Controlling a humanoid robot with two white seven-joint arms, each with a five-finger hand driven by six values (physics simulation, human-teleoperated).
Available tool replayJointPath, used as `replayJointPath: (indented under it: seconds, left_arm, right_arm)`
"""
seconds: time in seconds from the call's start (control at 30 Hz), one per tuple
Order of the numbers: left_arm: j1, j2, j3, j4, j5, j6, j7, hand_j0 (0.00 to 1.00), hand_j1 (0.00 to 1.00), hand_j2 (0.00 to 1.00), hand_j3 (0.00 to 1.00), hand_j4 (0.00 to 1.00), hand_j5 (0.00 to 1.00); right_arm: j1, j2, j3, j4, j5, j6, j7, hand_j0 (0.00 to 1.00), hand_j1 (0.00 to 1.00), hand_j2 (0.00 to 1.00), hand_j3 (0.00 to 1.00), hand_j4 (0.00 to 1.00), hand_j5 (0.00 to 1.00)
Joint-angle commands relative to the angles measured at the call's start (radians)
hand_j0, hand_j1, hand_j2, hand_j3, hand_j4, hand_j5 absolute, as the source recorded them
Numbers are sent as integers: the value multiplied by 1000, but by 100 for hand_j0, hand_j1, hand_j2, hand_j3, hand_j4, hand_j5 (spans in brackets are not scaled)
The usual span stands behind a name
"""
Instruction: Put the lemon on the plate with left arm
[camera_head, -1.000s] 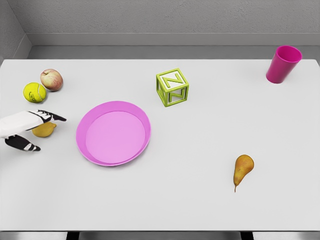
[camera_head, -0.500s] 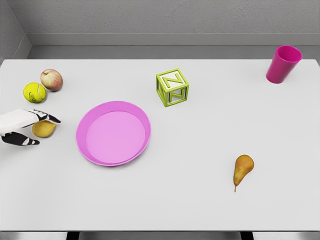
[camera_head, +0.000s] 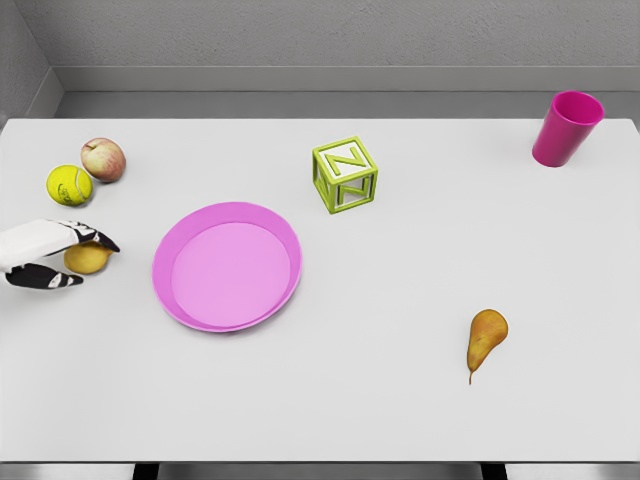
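While the lemon (camera_head: 86, 259) lies on the tabletop (camera_head: 400, 400) left of the pink plate (camera_head: 227, 265), the left hand (camera_head: 45, 255) curls its fingers (camera_head: 95, 240) around it, black fingertips over its top and below it.

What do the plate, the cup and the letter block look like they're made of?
All rendered, so judged by look only. The plate: likely matte plastic, uniform pink, soft sheen. The cup: likely plastic too, solid magenta, smooth wall. The letter block: painted wood or plastic, lime green frame with pale faces; which one is unclear.
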Motion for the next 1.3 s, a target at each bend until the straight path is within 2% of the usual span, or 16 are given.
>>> replayJointPath:
  seconds: [0.0, 0.2, 0.23, 0.43, 1.03, 1.17, 1.27]
  left_arm:
    - [0, -1, -1, 0, 9, 2, 0, 65, 65, 65, 65, 65, 65]
    - [0, -1, -2, 0, 9, 2, 0, 61, 61, 61, 61, 61, 61]
    - [0, -1, -2, 0, 7, 2, 0, 56, 56, 56, 56, 56, 56]
    - [0, -1, -1, -2, 9, 2, 0, 49, 49, 49, 49, 49, 49]
    - [-8, -1, 11, -19, 15, 2, 0, 48, 48, 48, 48, 48, 48]
    - [-18, -2, 13, -60, 22, 2, 0, 48, 48, 48, 48, 48, 48]
    - [-20, -7, 13, -62, 22, 2, 0, 48, 48, 48, 48, 48, 48]
  right_arm:
    - [0, 0, 0, 0, 0, 0, -1, 100, 100, 100, 100, 100, 100]
    - [-2, 0, 0, 0, 0, 0, 1, 100, 100, 100, 100, 100, 100]
    - [0, 0, 0, 0, 0, 0, 1, 100, 100, 100, 100, 100, 100]
    - [0, 0, 0, 0, 0, 0, 1, 100, 100, 100, 100, 100, 100]
    - [-2, 0, 0, 0, -2, 0, -1, 100, 100, 100, 100, 100, 100]
    - [0, 0, 0, 0, 0, 0, 1, 100, 100, 100, 100, 100, 100]
    - [-2, 0, 0, 0, -2, 0, 1, 100, 100, 100, 100, 100, 100]
